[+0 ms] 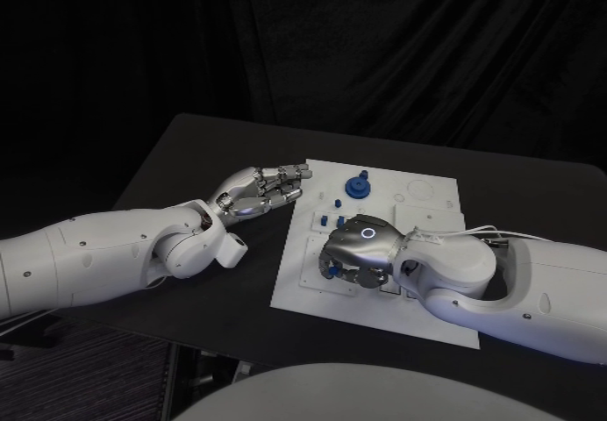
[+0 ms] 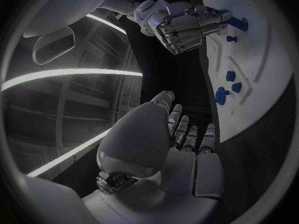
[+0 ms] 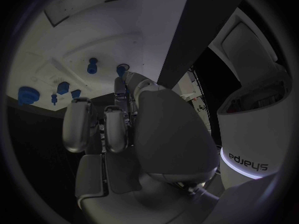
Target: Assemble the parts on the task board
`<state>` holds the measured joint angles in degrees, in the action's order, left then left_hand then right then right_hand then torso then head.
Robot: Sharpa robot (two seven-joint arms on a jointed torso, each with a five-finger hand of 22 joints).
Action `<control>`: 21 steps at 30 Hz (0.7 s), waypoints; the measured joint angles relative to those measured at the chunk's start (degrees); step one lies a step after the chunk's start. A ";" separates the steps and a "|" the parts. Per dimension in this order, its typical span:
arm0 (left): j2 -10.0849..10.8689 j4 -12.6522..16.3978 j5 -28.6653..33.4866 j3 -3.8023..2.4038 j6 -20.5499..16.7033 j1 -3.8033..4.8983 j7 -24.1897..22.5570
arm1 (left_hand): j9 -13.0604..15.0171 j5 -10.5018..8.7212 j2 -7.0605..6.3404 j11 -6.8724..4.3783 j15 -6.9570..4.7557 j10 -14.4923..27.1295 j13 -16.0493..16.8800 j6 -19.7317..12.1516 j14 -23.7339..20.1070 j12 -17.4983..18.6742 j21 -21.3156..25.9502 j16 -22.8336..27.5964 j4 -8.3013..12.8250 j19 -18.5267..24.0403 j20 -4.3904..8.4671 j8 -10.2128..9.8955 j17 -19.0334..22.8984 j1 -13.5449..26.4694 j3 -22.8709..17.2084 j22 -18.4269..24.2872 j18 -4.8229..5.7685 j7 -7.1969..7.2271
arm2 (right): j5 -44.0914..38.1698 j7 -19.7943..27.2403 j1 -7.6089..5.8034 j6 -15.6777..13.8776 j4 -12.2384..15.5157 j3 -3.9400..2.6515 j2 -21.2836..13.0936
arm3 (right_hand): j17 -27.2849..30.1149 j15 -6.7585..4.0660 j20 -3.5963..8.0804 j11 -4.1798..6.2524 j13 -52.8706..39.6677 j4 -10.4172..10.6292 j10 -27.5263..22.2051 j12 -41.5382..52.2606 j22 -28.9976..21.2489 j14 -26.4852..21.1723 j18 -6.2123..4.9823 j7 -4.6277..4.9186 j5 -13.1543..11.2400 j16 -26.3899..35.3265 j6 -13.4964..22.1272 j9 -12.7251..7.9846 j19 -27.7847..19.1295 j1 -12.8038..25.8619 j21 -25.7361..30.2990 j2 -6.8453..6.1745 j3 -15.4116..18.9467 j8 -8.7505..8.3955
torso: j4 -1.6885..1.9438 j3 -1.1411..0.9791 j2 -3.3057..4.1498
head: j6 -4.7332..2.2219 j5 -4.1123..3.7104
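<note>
The task board point(image 1: 430, 197) is looking like matt white plastic, and the little blue parts point(image 1: 360, 187) are showing a smooth plastic sheen. Both hands, left hand point(image 1: 260, 190) and right hand point(image 1: 358, 250), are gleaming like brushed metal. The table point(image 1: 189, 158) is sitting matt black.

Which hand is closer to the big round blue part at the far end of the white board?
Left. The left hand lies just off the task board's edge, beside the round blue part. The right hand is over the board's near half, farther from it.
</note>
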<state>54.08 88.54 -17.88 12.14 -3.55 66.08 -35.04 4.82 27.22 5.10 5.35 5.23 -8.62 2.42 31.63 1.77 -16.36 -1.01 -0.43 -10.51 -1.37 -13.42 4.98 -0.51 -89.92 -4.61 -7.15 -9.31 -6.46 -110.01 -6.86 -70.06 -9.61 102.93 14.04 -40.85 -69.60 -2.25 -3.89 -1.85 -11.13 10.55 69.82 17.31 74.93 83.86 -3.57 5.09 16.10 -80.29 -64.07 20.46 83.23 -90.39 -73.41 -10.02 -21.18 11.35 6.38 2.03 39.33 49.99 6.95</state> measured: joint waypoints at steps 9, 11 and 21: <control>-0.07 -0.09 0.00 0.00 0.04 -0.02 0.29 | 0.00 0.00 0.00 0.00 0.00 0.00 0.00 0.00 0.00 0.00 0.00 0.00 0.00 0.00 0.00 0.00 0.00 0.00 0.00 0.00 0.00 0.00 | 0.35 -0.01 0.04 0.21 0.12 0.02 -0.08 | 0.10 0.00 0.20 -0.02 0.01 -0.07 0.00 0.00 0.00 0.00 0.00 0.00 0.00 0.00 0.00 0.04 -0.20 0.00 0.26 -0.01 0.07 -0.16 | -0.06 0.00 -0.01 | 0.00 0.21; -0.07 -0.12 0.00 0.00 0.06 -0.03 0.38 | 0.00 0.00 0.00 0.03 0.00 0.03 0.00 0.00 0.00 0.00 0.00 0.00 0.00 -0.03 -0.03 0.00 0.01 0.00 0.00 0.01 0.00 0.00 | 0.49 -0.02 0.05 0.32 0.21 0.04 -0.16 | 0.13 0.00 0.20 -0.02 0.01 -0.07 0.01 0.00 0.00 0.00 0.00 0.00 0.00 0.00 0.00 0.06 -0.20 0.00 0.26 -0.01 0.08 -0.16 | -0.07 0.00 -0.02 | 0.00 0.23; -0.07 -0.18 0.00 0.00 0.12 -0.08 0.84 | 0.00 0.00 0.00 0.20 0.00 0.22 -0.01 0.00 0.00 0.00 0.00 0.00 0.00 -0.21 -0.21 0.00 0.01 0.00 0.00 0.01 0.00 0.00 | 1.01 -0.11 0.12 1.03 0.67 0.09 -0.54 | 0.34 0.00 -0.01 -0.05 -0.04 -0.07 0.03 -0.01 -0.01 0.00 0.00 0.00 -0.49 0.22 0.00 0.09 -0.41 0.13 0.53 0.11 0.08 -0.48 | -0.04 -0.01 -0.07 | 0.00 0.32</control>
<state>54.01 88.36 -17.88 12.14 -3.43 66.00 -34.20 4.82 27.22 5.10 5.56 5.23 -8.41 2.42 31.63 1.76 -16.36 -1.01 -0.43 -10.51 -1.59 -13.63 4.98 -0.50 -89.92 -4.61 -7.14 -9.31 -6.46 -109.00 -6.97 -69.94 -8.58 103.60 14.12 -41.39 -69.27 -2.25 -3.90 -1.90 -11.17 10.48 69.85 17.29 74.92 83.86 -3.57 5.09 15.61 -80.07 -64.07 20.55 82.82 -90.26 -72.88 -9.91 -21.10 10.87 6.34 2.02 39.26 49.99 7.27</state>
